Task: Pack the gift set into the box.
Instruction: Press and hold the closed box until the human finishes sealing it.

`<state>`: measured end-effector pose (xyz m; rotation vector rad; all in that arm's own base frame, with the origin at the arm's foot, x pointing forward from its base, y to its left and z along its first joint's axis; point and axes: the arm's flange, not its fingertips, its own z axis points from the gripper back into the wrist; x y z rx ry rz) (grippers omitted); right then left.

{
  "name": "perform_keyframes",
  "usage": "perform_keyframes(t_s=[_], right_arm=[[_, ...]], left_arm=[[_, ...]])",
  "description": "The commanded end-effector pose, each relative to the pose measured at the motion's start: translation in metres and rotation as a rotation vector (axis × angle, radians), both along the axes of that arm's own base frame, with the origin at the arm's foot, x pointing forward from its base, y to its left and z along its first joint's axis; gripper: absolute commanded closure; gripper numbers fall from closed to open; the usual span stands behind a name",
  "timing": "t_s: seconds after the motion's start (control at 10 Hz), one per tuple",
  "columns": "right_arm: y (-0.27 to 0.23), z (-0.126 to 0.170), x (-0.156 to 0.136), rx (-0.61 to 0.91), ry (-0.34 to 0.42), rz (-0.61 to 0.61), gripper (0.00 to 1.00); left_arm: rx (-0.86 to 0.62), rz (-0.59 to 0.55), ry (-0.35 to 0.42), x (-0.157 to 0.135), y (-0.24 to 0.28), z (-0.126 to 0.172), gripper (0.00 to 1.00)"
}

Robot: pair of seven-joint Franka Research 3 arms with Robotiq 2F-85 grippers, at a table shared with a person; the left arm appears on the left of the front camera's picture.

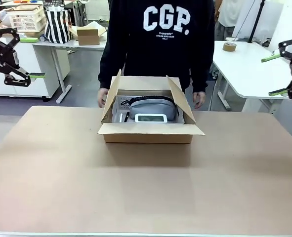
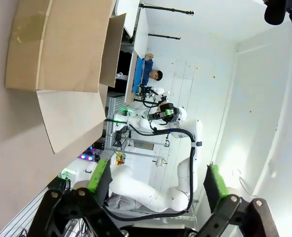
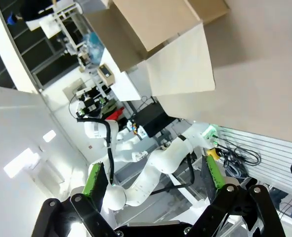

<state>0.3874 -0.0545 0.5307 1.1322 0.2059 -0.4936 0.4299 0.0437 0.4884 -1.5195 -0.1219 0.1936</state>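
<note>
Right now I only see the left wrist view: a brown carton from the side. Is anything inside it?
Observer: Yes. The front view shows a grey pouch lying in the box.
Operator: Anything else in there?
Observer: A small white device with a screen lies in front of the pouch.
Operator: Is anyone near the box?
Observer: A person in a dark sweatshirt stands behind it, one hand at each side.
Operator: And the other arm's pincer?
Observer: The right pincer is open, raised at the table's right edge, away from the box. The left pincer is open too, raised at the left.
</note>
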Motion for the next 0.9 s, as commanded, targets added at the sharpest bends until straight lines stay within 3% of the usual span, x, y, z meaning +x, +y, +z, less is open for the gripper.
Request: perform_keyframes(t_s=[0.0, 0.8], right_arm=[[-0.0017, 0.0016, 0.0008, 0.009, -0.009, 0.009, 0.0], [-0.0017, 0.0016, 0.0008, 0.009, -0.009, 0.009, 0.0]], left_arm=[[-0.018, -0.002, -0.003, -0.0037, -0.0015, 0.0004, 0.0], [-0.018, -0.002, -0.003, -0.0037, -0.0015, 0.0004, 0.0]])
